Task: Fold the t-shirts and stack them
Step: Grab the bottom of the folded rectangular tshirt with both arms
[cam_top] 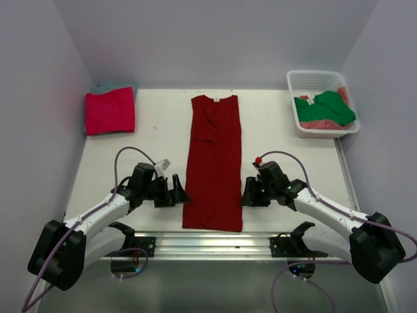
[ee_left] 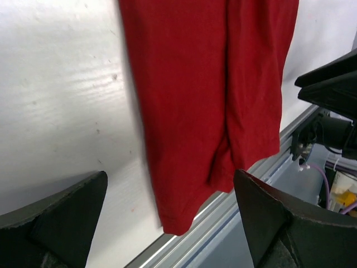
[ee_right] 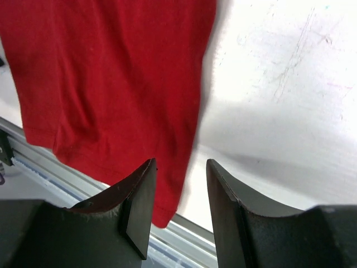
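The dark red t-shirt [cam_top: 213,163] lies flat down the middle of the white table [cam_top: 150,143]. Its sides are folded in, so it makes one long narrow strip with the collar at the far end. The hem reaches the near edge, where it just overhangs the aluminium rail [cam_top: 215,242]. An arm sits low on either side of its lower half. The left gripper [cam_top: 176,191] is just beside the shirt's left edge, its jaws spread wide with nothing between them. The right gripper [cam_top: 246,194] is just beside the right edge, and its jaws are parted only by a narrow gap. They hold nothing either; the shirt's near corner shows below the fingers [ee_right: 139,201], and I cannot tell whether they touch it. In the far left corner a folded magenta-pink t-shirt [cam_top: 109,111] rests on a folded teal t-shirt [cam_top: 114,86], of which only a thin band shows behind it. In the far right corner stands a white lattice basket [cam_top: 319,81]. A crumpled green t-shirt [cam_top: 332,107] is heaped in it over a salmon-pink t-shirt [cam_top: 319,124], well apart from both arms.
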`<act>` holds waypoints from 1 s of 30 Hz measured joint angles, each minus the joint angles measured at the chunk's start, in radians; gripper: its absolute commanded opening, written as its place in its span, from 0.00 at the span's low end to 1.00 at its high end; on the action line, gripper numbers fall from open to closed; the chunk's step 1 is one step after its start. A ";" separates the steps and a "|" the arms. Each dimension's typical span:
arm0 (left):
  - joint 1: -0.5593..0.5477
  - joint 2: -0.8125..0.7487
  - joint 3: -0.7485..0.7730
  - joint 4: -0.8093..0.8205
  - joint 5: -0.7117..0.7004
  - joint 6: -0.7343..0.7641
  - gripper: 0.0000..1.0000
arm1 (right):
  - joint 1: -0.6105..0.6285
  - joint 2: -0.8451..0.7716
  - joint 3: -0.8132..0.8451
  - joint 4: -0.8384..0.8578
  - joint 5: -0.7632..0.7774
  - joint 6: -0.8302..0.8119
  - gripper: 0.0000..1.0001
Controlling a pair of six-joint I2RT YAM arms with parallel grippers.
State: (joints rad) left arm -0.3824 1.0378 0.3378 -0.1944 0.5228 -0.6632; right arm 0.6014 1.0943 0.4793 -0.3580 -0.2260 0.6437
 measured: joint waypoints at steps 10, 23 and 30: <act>-0.105 -0.019 -0.024 0.006 0.023 -0.041 0.98 | 0.026 -0.051 -0.062 -0.024 -0.008 0.081 0.45; -0.153 0.033 -0.057 0.044 0.053 -0.101 0.58 | 0.129 -0.036 -0.126 0.045 -0.092 0.239 0.44; -0.161 0.076 -0.092 0.108 0.080 -0.135 0.43 | 0.184 -0.040 -0.140 0.062 -0.110 0.303 0.44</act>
State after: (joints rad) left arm -0.5438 1.1137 0.2459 -0.0868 0.6029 -0.7986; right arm 0.7856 1.0546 0.3397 -0.2958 -0.3359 0.9463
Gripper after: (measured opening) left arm 0.445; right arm 0.440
